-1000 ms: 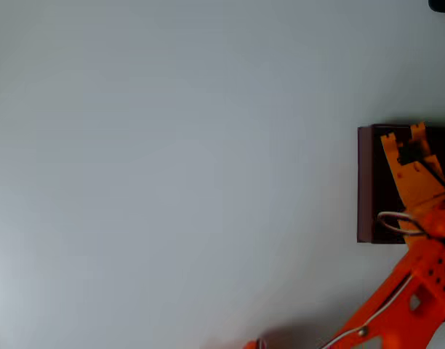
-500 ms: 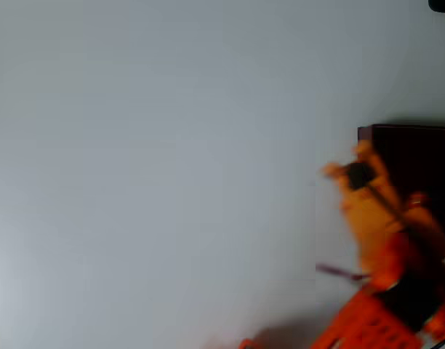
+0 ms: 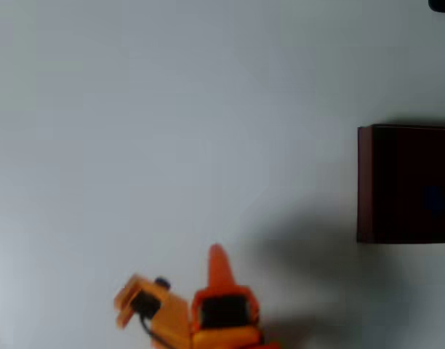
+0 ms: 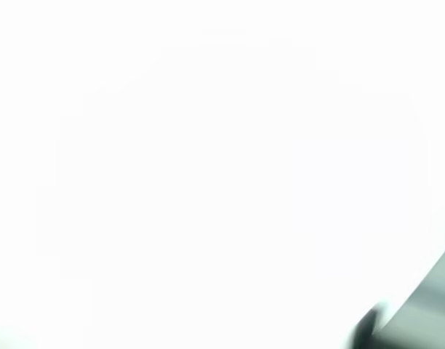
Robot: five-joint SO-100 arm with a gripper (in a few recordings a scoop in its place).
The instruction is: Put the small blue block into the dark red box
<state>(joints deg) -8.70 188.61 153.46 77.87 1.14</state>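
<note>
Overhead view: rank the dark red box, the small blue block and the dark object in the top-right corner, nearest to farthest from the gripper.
From the gripper, low and left of centre:
1. dark red box, right edge; its left wall is closest.
2. small blue block, a faint blue patch inside the box, further right.
3. dark object, top-right corner, farthest.

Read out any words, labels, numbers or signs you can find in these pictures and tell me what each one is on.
None can be read. The dark red box, the orange arm and the white table carry no visible lettering in the overhead view. The wrist view is washed out to near white.
</note>
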